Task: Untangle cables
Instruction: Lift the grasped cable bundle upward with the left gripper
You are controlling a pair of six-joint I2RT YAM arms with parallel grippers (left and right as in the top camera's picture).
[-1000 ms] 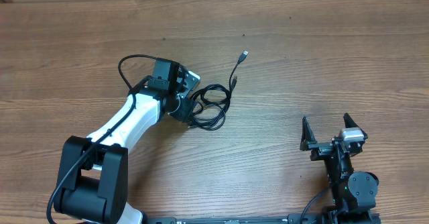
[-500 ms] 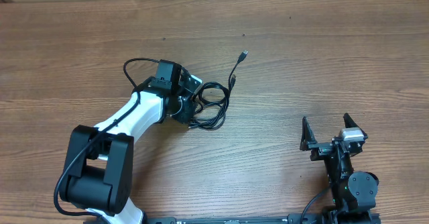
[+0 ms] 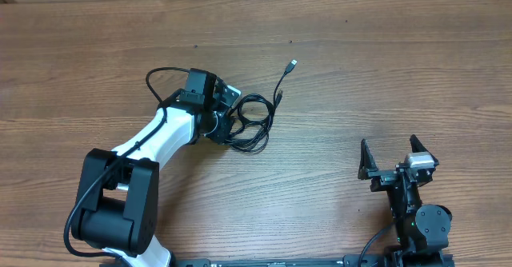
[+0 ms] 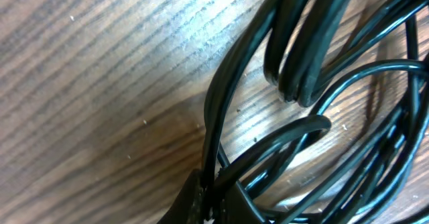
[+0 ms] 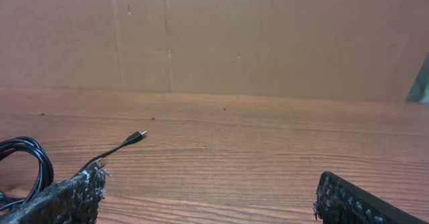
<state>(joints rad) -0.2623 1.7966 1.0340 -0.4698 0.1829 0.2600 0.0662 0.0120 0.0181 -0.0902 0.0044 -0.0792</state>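
Observation:
The cables (image 3: pixel 254 125) lie in a tangled black coil on the wooden table, left of centre. Two loose ends run up and to the right, ending in a plug tip (image 3: pixel 293 63) and a second tip (image 3: pixel 280 96). My left gripper (image 3: pixel 229 129) sits at the coil's left edge. In the left wrist view the left gripper (image 4: pixel 213 198) is shut on a couple of thin strands of the cables (image 4: pixel 295 49), with the other loops spread above. My right gripper (image 3: pixel 390 150) stands open far to the right, apart from the coil. The right wrist view shows the right gripper (image 5: pixel 208 204) empty, with a cable end (image 5: pixel 139 136) ahead on the left.
The wooden table (image 3: pixel 384 67) stretches bare behind and to the right of the coil. A brown cardboard wall (image 5: pixel 268 36) stands along the far edge. A thicker black wire (image 3: pixel 156 79) fixed to my left arm loops out beside the wrist.
My left gripper has closed on strands at the coil's left edge. The left arm swung slightly to the right, and the coil has drawn a little tighter. The right arm has not moved.

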